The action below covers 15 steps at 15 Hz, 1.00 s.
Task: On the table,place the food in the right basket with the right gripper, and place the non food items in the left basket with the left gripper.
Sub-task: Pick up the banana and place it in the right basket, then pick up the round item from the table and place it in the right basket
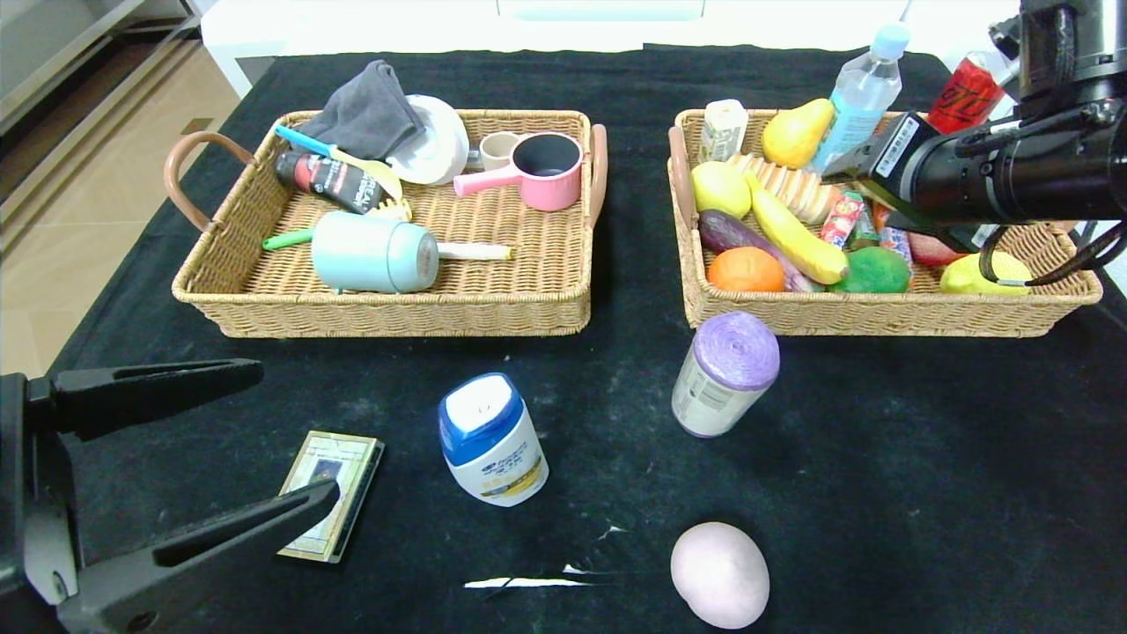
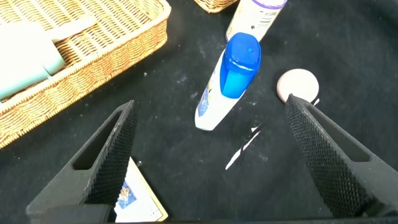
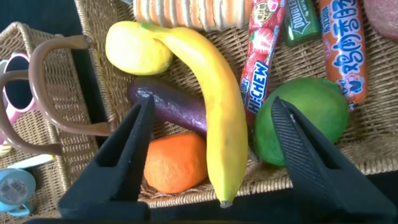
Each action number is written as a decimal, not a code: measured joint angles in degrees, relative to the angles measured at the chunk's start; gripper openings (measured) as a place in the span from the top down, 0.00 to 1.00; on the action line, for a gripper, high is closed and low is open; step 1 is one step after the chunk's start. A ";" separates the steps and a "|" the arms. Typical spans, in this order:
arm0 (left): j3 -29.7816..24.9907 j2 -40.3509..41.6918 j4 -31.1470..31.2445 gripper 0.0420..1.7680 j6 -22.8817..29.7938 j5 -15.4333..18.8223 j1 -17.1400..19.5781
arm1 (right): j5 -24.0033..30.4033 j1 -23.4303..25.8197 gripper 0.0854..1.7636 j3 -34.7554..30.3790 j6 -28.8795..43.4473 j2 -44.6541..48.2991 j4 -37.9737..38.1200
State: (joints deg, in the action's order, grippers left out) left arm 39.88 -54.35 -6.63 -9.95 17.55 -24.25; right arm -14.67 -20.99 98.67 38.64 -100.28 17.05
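1. The right gripper (image 3: 211, 158), jaws spread and empty, hangs over the banana (image 3: 211, 118) in the right basket (image 1: 880, 313).
2. The left gripper (image 1: 255, 436), spread wide, hovers just beside the card box (image 1: 333, 506) on the tabletop (image 1: 924, 484); the box's long axis runs toward the baskets.

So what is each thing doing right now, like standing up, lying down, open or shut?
left gripper: open, holding nothing, above the table
right gripper: open, over the right basket
banana: lying in the right basket
blue-capped bottle: upright on the table, cap shut
purple-capped jar: upright, lid on
pink mug: upright in the left basket
teal cup: on its side
card: flat on the table
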 joint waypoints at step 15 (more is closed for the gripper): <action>0.04 0.44 0.18 0.03 -0.02 0.02 -0.09 | -7.33 -10.31 0.06 -19.92 -8.02 15.12 10.84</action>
State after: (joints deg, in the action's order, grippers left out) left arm 39.91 -53.91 -6.45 -9.97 17.58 -24.33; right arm -21.99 -31.31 78.75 30.62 -85.16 27.89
